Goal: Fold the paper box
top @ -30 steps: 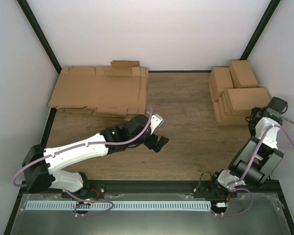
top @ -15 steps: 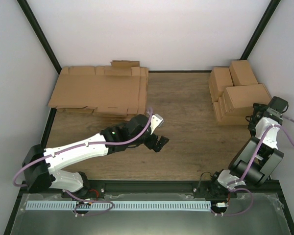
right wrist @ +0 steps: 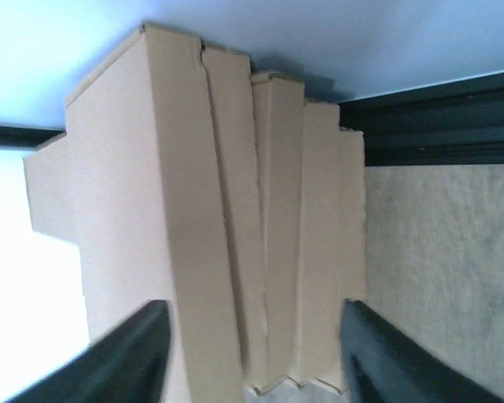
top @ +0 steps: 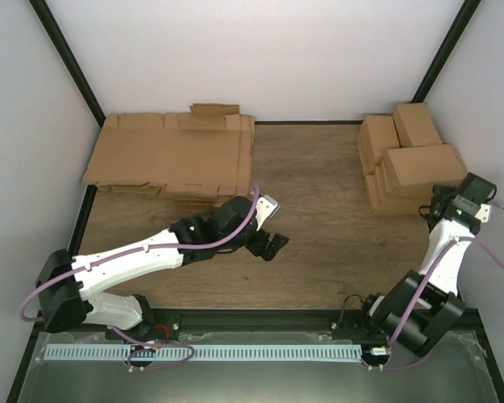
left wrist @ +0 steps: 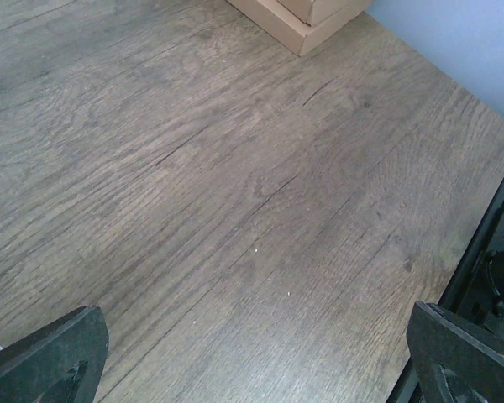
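Wooden tabletop [top: 336, 252] lies bare across the middle, with white walls around it. At the right of the overhead view the right gripper [right wrist: 254, 336] has drawn back from the stack of finished boxes [top: 407, 164], its arm now reaching higher; its fingers are spread and pinch nothing. The left gripper [top: 273, 244] hangs spread wide over mid-frame, unmoved. No paper box in work lies out; the next one is probably in the pile of flat sheets [top: 172, 159] at upper left.

closed brown paper box [top: 420, 166] flat atop right-hand stack [top: 378, 144]
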Action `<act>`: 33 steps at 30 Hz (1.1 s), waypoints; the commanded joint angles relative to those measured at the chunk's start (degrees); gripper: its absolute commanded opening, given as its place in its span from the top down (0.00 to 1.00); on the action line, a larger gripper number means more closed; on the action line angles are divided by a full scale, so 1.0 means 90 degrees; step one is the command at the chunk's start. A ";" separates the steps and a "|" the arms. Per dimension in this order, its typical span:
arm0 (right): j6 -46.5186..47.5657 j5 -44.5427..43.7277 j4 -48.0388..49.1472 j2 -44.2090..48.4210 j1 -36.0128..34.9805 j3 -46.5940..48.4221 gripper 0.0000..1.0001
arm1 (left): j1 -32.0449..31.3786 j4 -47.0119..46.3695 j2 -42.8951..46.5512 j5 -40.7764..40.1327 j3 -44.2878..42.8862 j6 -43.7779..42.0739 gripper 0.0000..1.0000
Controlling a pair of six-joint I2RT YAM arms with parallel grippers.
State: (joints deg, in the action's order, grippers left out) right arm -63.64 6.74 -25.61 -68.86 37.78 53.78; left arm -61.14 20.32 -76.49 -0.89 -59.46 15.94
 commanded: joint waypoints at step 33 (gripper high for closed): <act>-0.0827 -0.0812 -0.0035 -0.0938 -0.1756 0.0414 0.63 | 0.0026 0.0086 0.0144 0.0030 -0.0004 0.0044 0.00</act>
State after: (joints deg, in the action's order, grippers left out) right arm -71.02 1.43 -26.06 -77.08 22.35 55.53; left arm -61.14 21.69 -75.09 -0.95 -58.96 16.43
